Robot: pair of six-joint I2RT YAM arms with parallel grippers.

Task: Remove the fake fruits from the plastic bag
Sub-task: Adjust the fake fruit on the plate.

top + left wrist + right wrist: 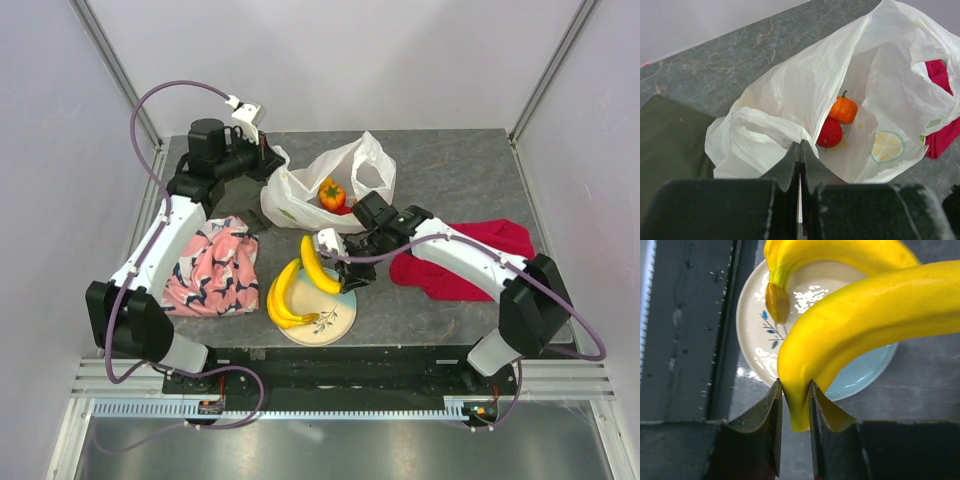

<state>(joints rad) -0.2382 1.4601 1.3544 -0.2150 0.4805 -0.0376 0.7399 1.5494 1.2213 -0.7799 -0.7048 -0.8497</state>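
At the upper centre of the top view, the left gripper point(800, 150) is pressed together on the rim of the plastic bag point(790, 100). An orange fruit point(843, 110) and a red fruit point(829, 132) lie inside the bag. At lower centre, the right gripper point(794, 387) pinches the tip of a banana point(865, 325) over the plate point(755, 340), where other bananas point(278, 300) rest.

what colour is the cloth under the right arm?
The cloth is red; top external view shows it best.

Grey stone-look table point(450, 165), pale lilac walls point(330, 60) closing in on three sides, metal posts point(110, 62) in the back corners, slotted rail point(330, 408) up front, shiny steel sheet point(330, 450) below (soft glare on it), light even.
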